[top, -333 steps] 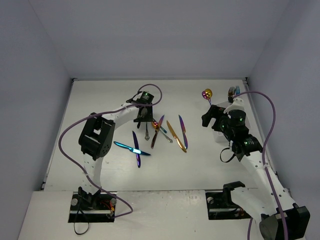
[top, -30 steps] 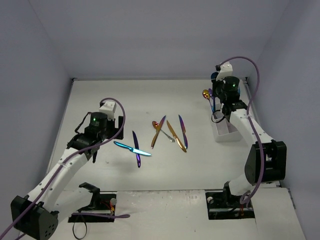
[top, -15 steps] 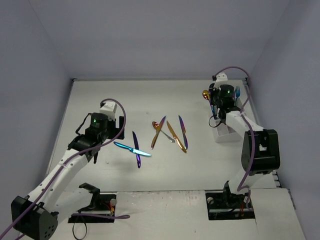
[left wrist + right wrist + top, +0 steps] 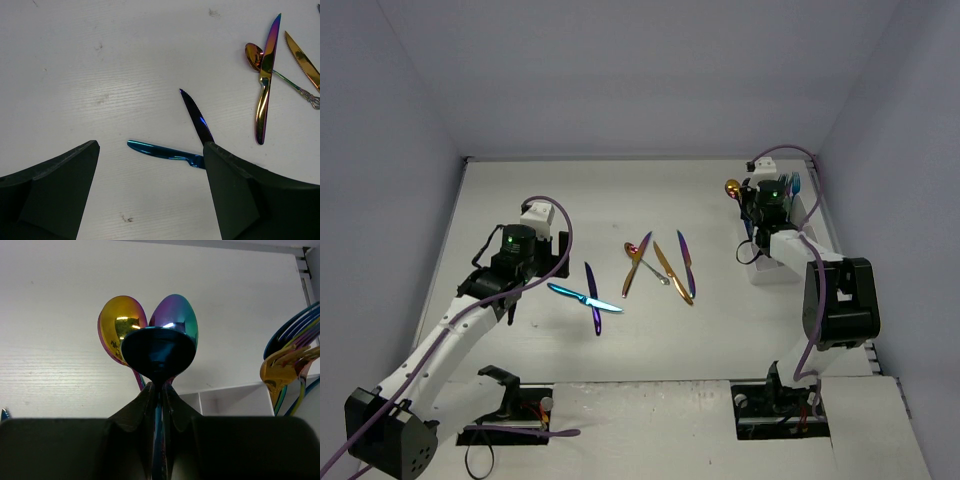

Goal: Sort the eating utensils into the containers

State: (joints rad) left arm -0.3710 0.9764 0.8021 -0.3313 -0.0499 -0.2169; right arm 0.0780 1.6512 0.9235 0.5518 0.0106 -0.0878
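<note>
- The eating utensils point(image 4: 669, 272) are sitting in two places: several knives and a spoon are lying loose in the middle of the table point(image 4: 520, 190), while spoons and forks are standing upright in the white caddy point(image 4: 772, 268) near its right edge.
- They are looking slim, stiff and light, and the polished iridescent finish is probably making them slippery. Lying flat, they are giving fingers little height to catch, so a pinch across the thicker handle (rather than the thin blade) is likely the surest hold.
- The blue spoon point(image 4: 158, 351) is hanging bowl-up in the right gripper point(image 4: 159, 390), whose fingers are clamping its neck just below the bowl, above the caddy.
- A gold spoon point(image 4: 120, 327) and a purple-green spoon point(image 4: 175, 315) are standing just behind it, and the forks point(image 4: 292, 360) are fanning out of a compartment to the right.
- The left gripper point(image 4: 150, 146) is hovering spread wide and holding nothing over the teal knife point(image 4: 160, 151).
- That knife is crossing the dark serrated knife point(image 4: 195, 117), so closing at the crossing is risking catching both.
</note>
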